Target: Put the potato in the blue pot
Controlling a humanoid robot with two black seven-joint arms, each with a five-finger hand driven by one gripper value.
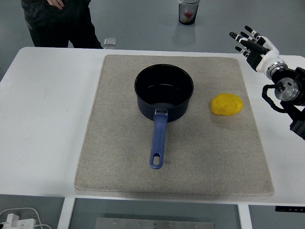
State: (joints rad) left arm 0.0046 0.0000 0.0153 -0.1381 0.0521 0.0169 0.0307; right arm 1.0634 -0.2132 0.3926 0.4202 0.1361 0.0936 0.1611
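- Since the potato (226,104) is parked on the grey mat (119,162) just right of the blue pot (164,93), it's well set up to be reached from the right side, though it's not touching the pot.
- Nothing has been picked up yet by the look of it: the right hand (251,44) is held up over the table's (47,119) far right edge, fingers spread and relaxed, with nothing gripped. It's well apart from the potato.
- The left arm can't be seen anywhere, so the job is presumably meant to be done one-handed.
- The pot is sat upright in the middle of the mat, empty, with its handle (158,140) pointed toward the near edge, which keeps the handle out of the path between potato and rim. Handy.
- The mat was probably put down to stop things sliding or rolling.
- A person (52,21) is standing at the far left, plus a cup (188,11) on the floor beyond the table, and neither is in the way.
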